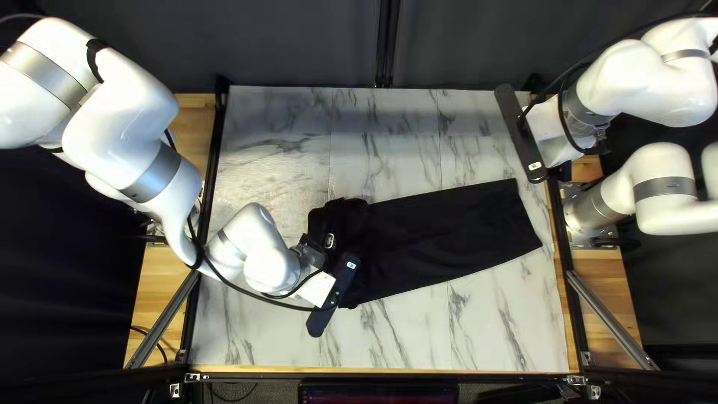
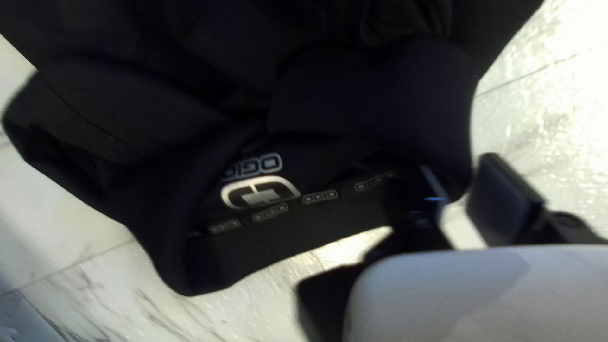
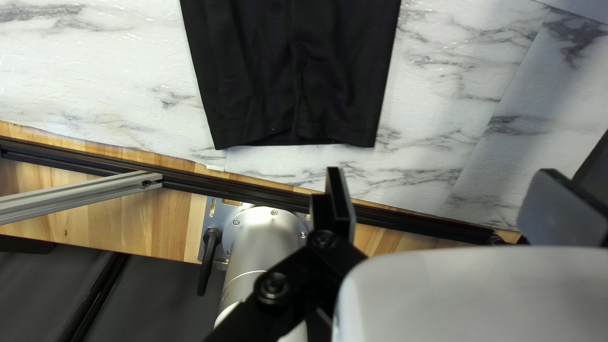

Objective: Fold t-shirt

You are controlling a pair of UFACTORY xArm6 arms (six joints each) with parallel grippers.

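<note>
Top left view: dark curtain [image 1: 299, 45] behind, marble-patterned table [image 1: 262, 172] in front, monitor [image 1: 374, 394] cut off at the near edge; black t-shirt [image 1: 456, 224] runs as a long strip from mid-table toward the right side, smooth there, straight end near the table's right edge; opposite end is bunched up, pale logo [image 1: 330, 241] showing on it; left arm [image 1: 120, 142] reaches in from the left, left gripper [image 1: 333, 295] at the bunched end and hiding part of it, its fingertips out of sight from here; right arm [image 1: 643, 86] is partly cut off, right gripper [image 1: 523, 135] over the table's right edge, well apart from the cloth, tips hidden too.

Left wrist view: marble surface under the bunched t-shirt, blurred; left gripper [image 2: 457, 168] has its jaws a little apart, pale gap visible between them; one finger [image 2: 506, 196] reads clearly, the other nearly merges with black fabric; a cloth edge reaches in near the tips, folds too dark to sort out; logo and collar band [image 2: 272, 221] sit just beside.

Right wrist view: marble top and wooden rim [image 3: 114, 142]; t-shirt's straight end lies ahead of right gripper [image 3: 442, 172], rest cut off; jaws spread wide, nothing between them touching; arm base [image 3: 263, 234] partly covered by the black links.
</note>
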